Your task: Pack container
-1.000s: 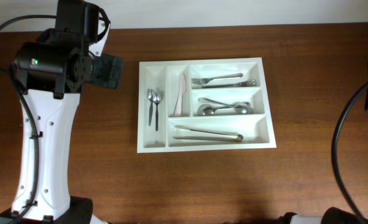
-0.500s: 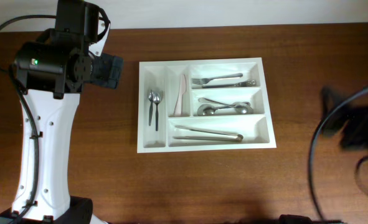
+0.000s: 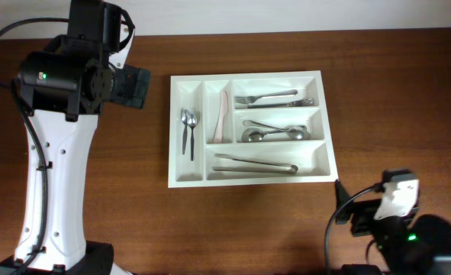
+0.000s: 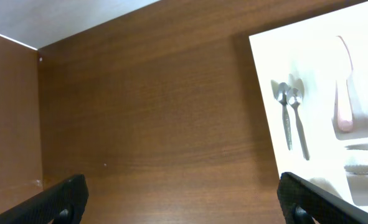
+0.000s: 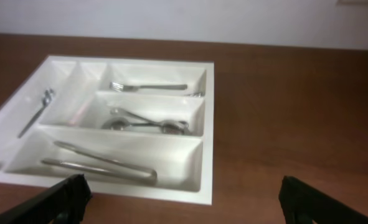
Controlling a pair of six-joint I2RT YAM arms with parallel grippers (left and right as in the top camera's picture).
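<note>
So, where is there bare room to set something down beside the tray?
Bare table lies right of the container and in front of its near rim. The left side is tighter: the left arm stands close. Every compartment holds cutlery.

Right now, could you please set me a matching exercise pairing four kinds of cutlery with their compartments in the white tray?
Things: 1 small spoons; 2 pale knife; 3 forks; 4 tongs.
Places in the tray: A near long compartment; B leftmost narrow compartment; C far long compartment; D second narrow compartment.
Pairs: 1-B; 2-D; 3-C; 4-A.
</note>
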